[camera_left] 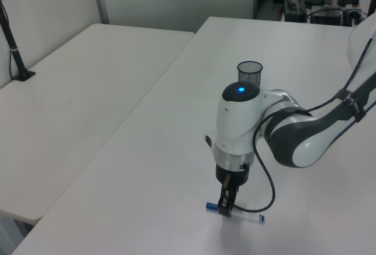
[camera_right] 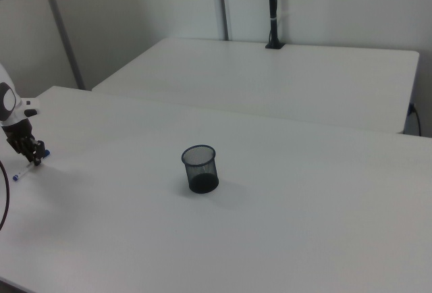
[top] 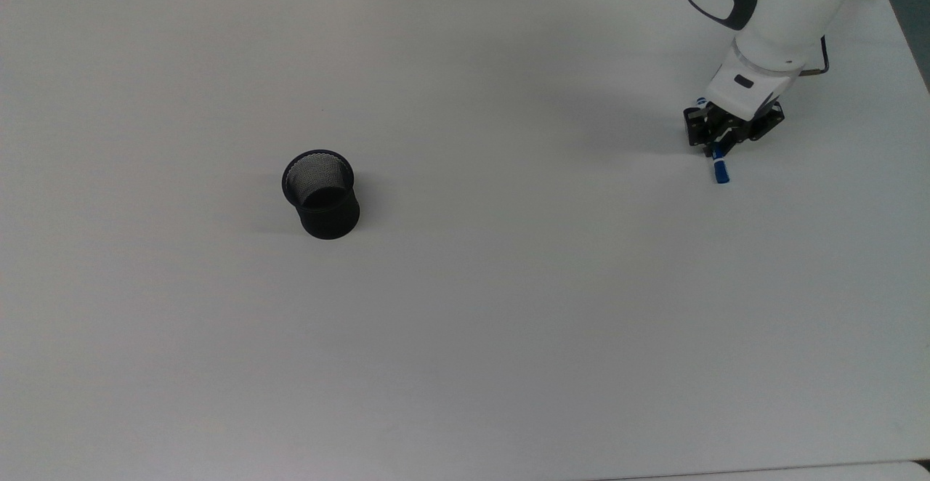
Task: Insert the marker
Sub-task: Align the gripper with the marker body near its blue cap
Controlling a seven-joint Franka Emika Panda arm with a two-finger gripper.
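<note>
Black mesh cup point(top: 320, 194); blue-capped white marker point(top: 719, 169); white table point(top: 465, 321).

Marker point(top: 720, 168) on table point(top: 508, 321), far from cup point(top: 322, 194).

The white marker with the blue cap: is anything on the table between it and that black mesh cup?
Nothing visible. The white marker with the blue cap lies in the gripper, and only bare white table stretches to the upright black mesh cup.

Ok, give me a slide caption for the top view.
Gripper closed on the marker lying on the table, far to the right of the upright mesh cup.
</note>
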